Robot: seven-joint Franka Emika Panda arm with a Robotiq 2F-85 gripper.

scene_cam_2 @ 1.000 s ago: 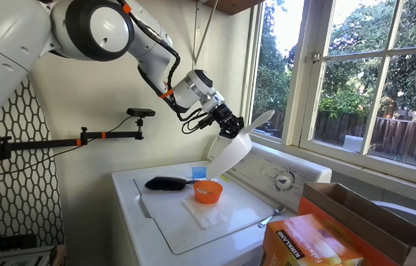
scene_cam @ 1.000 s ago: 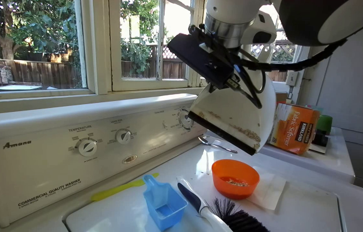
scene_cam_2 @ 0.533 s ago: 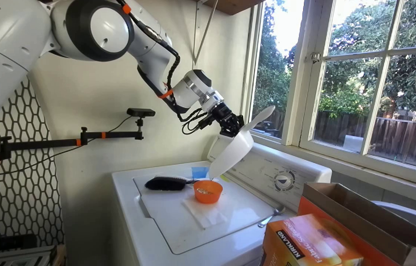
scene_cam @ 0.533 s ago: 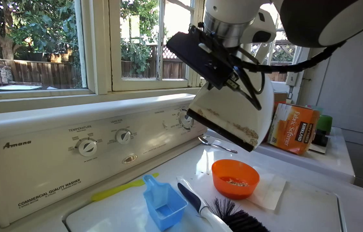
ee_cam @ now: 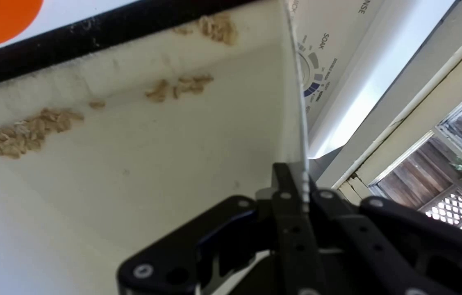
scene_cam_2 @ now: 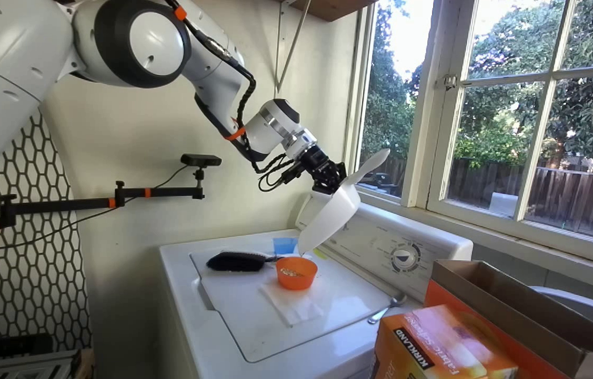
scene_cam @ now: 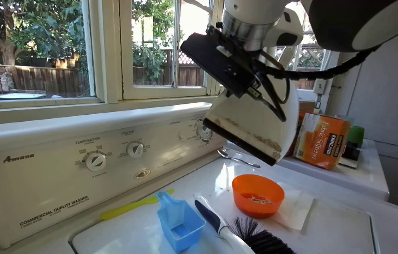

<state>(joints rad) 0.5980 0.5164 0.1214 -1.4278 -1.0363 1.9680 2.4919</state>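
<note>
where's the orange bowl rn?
The orange bowl is on the washer lid, right of centre in an exterior view, between the spoon and the brush; the tilted dustpan is higher up.

Daylight comes through windows (scene_cam_2: pixel 551 76); bright sky (scene_cam_2: pixel 405 31) blows out past them in an exterior view. Glare spots on washer lid (scene_cam: pixel 336 216). Shade across dustpan (scene_cam: pixel 239 121); wall (scene_cam: pixel 393 102) at frame right is dim. Wrist view: hot streak on console (ee_cam: pixel 351 69), tool (ee_cam: pixel 299 180) dark, bit soft.
</note>
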